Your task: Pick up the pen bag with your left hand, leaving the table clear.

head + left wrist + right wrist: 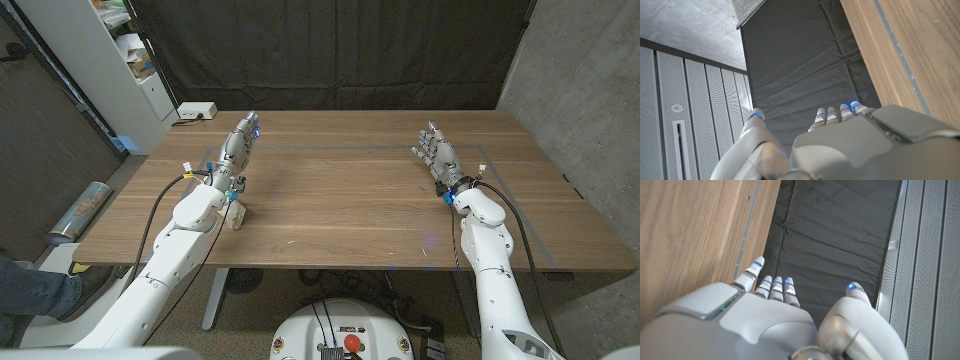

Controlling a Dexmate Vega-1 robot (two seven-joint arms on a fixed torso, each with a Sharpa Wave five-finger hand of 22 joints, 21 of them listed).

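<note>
I see a pen bag on the wooden table point(340, 200). My left hand point(238, 143) stands on its edge over the table's left part, fingers stretched out toward the far edge and holding nothing. The left wrist view looks along its palm point(850, 140) to the fingertips point(854, 106) against the black curtain. My right hand point(438, 155) stands over the right part of the table, fingers apart and nothing in them. Its palm point(755, 315) fills the lower part of the right wrist view.
A black curtain point(330, 50) hangs behind the table. A white power strip point(196, 111) lies at the far left corner. White shelves point(130, 60) stand at the left, with a rolled item point(85, 208) on the floor beside the table.
</note>
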